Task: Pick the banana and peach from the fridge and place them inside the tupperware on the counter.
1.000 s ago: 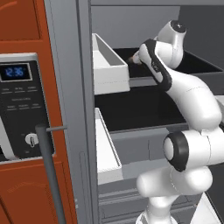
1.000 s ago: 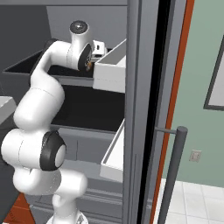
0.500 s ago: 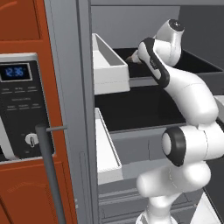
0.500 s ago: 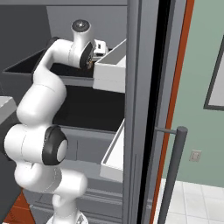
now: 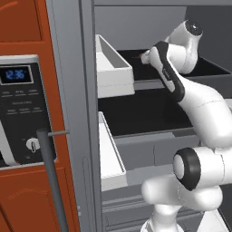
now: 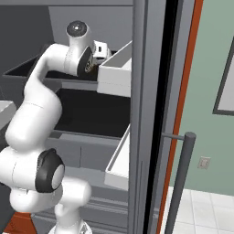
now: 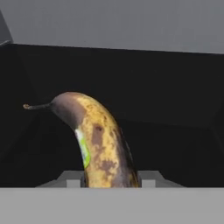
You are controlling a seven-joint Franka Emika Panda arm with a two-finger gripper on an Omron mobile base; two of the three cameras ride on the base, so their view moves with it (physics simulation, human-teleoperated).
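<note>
The open fridge (image 5: 72, 90) stands beside a red-brown cabinet (image 5: 27, 27) that carries a black oven panel with a blue clock display (image 5: 16, 74). Inside the fridge are black shelves (image 5: 145, 113), white door bins (image 5: 111, 68) and grey drawers (image 5: 149, 152). The white arm (image 5: 199, 104) rises from the base and bends forward over the upper shelf (image 6: 41, 66), its wrist reaching deep toward the back of the fridge. In the hand view, the banana (image 7: 98, 146) stands between the two light finger pads (image 7: 72, 179) at the bottom of the picture, and the hand (image 7: 109, 180) is clenched on the banana's lower part. The banana is yellow with brown spots, a dark upper end and a thin stem that curves toward the left of that view; a small green sticker shows on its side. Behind it lie the dark shelf floor and the grey rear wall of the fridge. In the right base view, the grey bar handle (image 6: 180, 178) of the fridge door stands in front of a green wall (image 6: 208, 91) and a white tiled floor (image 6: 201, 212).
</note>
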